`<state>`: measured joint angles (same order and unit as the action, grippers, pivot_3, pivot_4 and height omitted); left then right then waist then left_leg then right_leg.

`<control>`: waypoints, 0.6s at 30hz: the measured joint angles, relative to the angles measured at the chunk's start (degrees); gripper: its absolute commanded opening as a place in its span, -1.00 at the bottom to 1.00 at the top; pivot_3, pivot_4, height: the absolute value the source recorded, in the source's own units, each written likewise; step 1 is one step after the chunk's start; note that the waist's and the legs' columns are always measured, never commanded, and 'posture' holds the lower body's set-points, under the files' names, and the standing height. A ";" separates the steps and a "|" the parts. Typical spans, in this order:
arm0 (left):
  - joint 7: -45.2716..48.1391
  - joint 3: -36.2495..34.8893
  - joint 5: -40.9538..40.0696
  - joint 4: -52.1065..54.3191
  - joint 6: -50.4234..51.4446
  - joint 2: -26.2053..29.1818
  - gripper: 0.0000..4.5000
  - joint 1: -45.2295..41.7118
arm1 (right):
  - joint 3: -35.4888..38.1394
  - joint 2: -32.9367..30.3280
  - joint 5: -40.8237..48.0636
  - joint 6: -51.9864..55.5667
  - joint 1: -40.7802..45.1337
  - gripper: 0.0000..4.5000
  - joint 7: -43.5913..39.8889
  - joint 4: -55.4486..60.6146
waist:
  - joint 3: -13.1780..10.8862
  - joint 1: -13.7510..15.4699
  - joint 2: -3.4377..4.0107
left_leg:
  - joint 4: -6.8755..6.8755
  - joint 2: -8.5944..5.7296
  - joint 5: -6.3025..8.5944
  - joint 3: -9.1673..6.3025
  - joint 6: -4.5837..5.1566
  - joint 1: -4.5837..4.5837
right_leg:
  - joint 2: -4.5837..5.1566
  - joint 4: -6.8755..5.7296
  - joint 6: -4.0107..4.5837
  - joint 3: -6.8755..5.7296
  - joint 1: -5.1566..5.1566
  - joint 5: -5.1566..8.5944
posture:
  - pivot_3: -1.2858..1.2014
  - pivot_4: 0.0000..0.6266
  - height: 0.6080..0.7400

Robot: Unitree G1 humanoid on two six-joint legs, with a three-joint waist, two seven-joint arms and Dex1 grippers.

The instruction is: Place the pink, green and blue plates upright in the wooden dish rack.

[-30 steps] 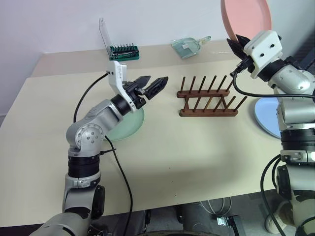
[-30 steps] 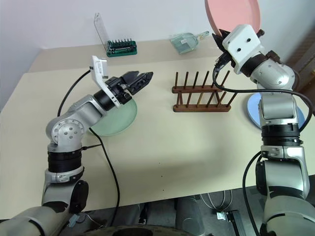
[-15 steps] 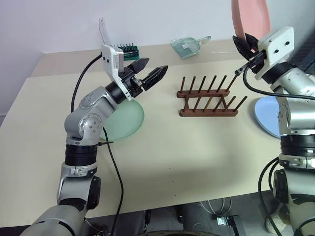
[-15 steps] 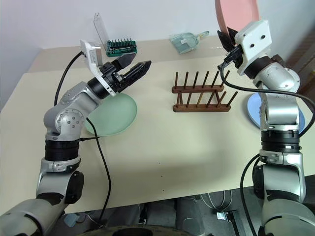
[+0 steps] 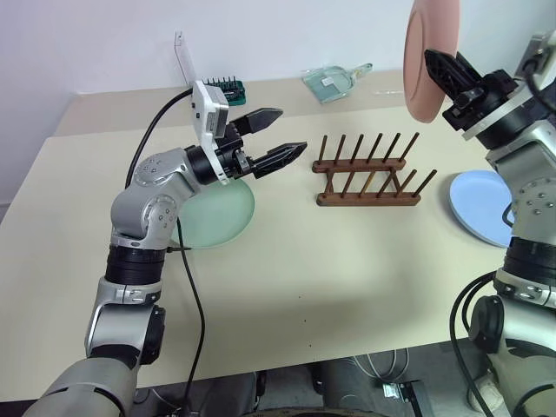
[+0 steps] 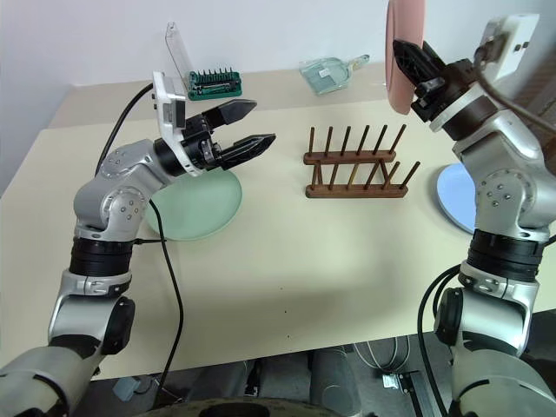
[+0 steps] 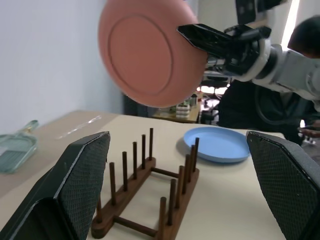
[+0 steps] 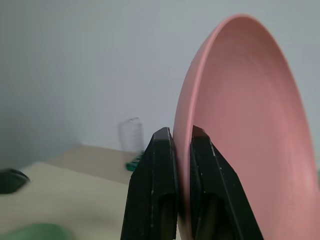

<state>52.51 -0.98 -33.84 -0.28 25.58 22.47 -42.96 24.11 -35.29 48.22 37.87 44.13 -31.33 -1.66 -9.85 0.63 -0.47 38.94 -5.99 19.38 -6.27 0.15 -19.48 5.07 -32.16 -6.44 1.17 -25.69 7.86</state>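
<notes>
Above the wooden dish rack, holding the pink plate edge-on.
Right gripper clenching its rim, rack lying below-left; left gripper gaping empty.

Pink plate: matt plastic, smooth, no glare. Green plate and blue plate: same matt plastic finish. Dish rack: dark reddish-brown wood, smooth pegs, low sheen. Table: smooth, matt beige top. Left claw: black fingers with fine cross-hatched grip texture.
</notes>
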 measured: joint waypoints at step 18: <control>7.31 -0.28 0.46 1.45 -1.86 4.65 0.98 2.18 | 9.44 -4.23 10.23 15.76 -1.53 -1.00 1.93 -12.10 | -0.01 -0.03 0.04 | 0.00 0.00 0.10 0.03 0.17 -0.01 | 0.01 0.01 -0.01 -0.01 0.00 0.00 | 0.03 -0.52 1.00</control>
<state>59.82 -1.26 -33.38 1.17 23.72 27.12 -40.78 33.54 -39.52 58.45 53.62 42.60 -29.40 -13.75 -9.86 0.60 -0.43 38.94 -5.99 19.47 -6.24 0.33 -19.49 5.08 -32.15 -6.45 1.16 -25.69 7.86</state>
